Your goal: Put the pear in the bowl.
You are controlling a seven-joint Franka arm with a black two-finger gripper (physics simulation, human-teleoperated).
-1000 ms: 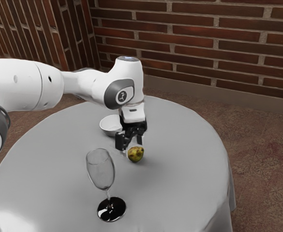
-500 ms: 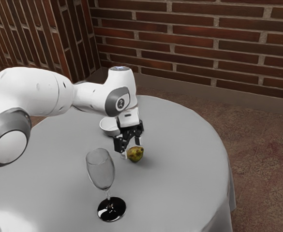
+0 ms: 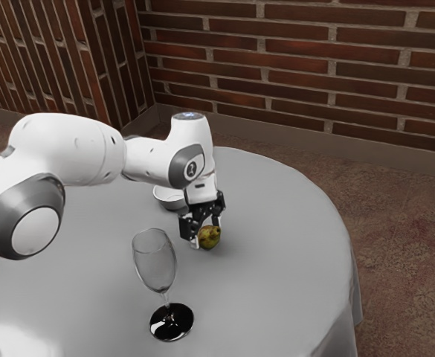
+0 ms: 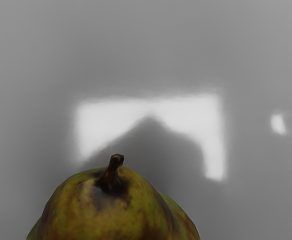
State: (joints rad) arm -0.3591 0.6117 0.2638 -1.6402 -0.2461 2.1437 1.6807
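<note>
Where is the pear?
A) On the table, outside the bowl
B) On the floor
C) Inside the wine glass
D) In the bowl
A: the exterior view shows the pear low against the grey table, clearly apart from the white bowl.

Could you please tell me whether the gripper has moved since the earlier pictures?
Yes, the gripper has come down closer to the table, judged against the wine glass.

The round grey table [image 3: 276, 290] wears smooth, shiny cloth. The tall, clear wine glass [image 3: 155, 264] is slick. The red-brown brick wall [image 3: 299, 56] looks rough, the bulky white arm [image 3: 76, 149] like smooth plastic. The green-brown pear [image 4: 111, 217] has smooth skin.
</note>
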